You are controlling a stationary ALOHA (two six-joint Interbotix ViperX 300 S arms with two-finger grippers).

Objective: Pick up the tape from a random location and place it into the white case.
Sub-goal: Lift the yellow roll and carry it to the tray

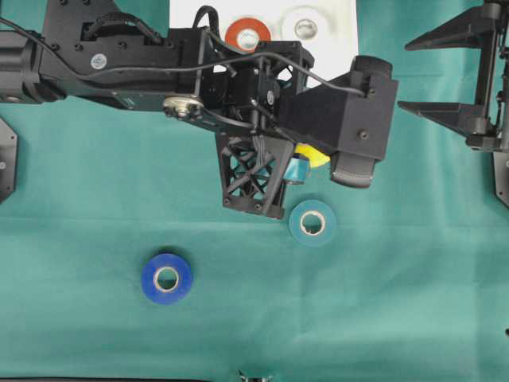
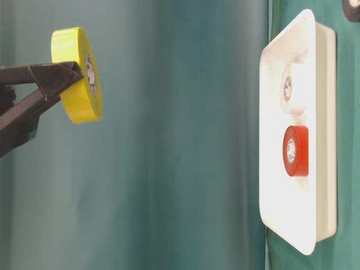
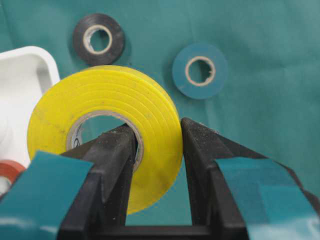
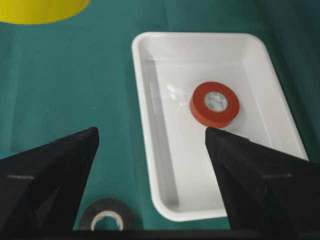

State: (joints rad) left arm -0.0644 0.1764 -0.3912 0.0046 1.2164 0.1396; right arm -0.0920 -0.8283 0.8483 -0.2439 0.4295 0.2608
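The left hand (image 3: pixel 157 150) was clamped on the yellow tape (image 3: pixel 102 107), one finger inside its hole, up off the tabletop, short of the white case (image 2: pixel 292 129); it looked light, stiff, and easy to hold there.

two tape rolls (image 4: pixel 215 104) in white case (image 4: pixel 150 125), third roll (image 2: pixel 79 76) well apart

green cloth (image 1: pixel 95 207), white case (image 4: pixel 150 150), blue roll (image 1: pixel 166 278), teal roll (image 1: pixel 312 223), black roll (image 3: pixel 98 39)
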